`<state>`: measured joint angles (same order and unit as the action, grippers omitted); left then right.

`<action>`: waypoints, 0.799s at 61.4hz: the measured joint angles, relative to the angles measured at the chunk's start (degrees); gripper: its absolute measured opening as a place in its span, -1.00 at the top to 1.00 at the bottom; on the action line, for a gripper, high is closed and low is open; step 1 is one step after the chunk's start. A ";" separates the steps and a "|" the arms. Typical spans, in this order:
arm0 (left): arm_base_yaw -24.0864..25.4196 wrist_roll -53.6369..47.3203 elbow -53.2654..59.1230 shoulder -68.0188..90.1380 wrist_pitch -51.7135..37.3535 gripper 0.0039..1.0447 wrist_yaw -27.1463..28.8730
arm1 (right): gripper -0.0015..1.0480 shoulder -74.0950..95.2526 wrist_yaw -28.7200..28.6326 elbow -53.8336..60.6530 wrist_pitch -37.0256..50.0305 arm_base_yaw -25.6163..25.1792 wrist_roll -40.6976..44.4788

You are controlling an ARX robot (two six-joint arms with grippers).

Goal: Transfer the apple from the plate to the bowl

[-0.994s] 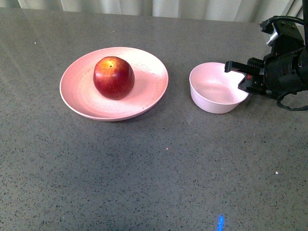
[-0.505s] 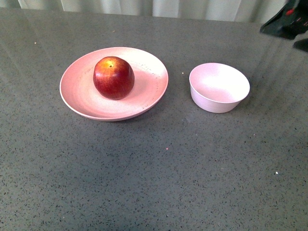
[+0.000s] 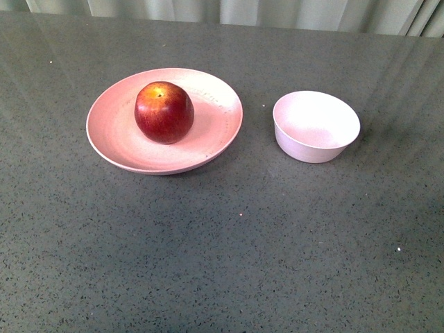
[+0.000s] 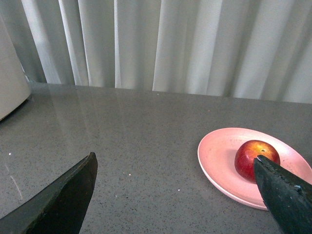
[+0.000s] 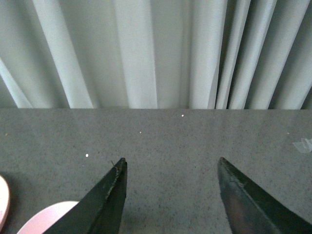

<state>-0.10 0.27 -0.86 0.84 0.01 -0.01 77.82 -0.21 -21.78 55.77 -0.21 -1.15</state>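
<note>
Sitting on 1 wide, shallow pale-pink plate (image 3: 118, 142), left on the grey speckled table (image 3: 243, 263): 1 glossy dark-red apple (image 3: 164, 111). 1 small deep whitish-pink bowl (image 3: 316, 127) stands apart, to its right. Fingers spread wide on left gripper (image 4: 175, 157) & right gripper (image 5: 171, 160).

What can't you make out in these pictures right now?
- Front view: neither pincer is in frame.
- Left wrist view: a finger of the left pincer covers part of the apple and of the plate.
- Right wrist view: the bottom edge and a finger of the right pincer cut off most of the bowl.
</note>
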 joint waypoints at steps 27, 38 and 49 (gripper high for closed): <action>0.00 0.00 0.00 0.00 0.00 -0.84 0.00 | 0.96 -17.27 0.04 13.81 -3.96 0.00 0.85; 0.00 0.00 0.00 0.00 0.00 -0.84 0.00 | 0.96 -21.70 0.04 18.53 -3.80 0.00 0.87; 0.00 0.00 0.00 0.00 0.00 -0.84 0.00 | 0.96 -30.80 0.07 20.37 -10.99 0.00 0.87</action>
<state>-0.10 0.27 -0.86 0.84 0.01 -0.01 47.03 -0.14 -1.41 44.77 -0.21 -0.27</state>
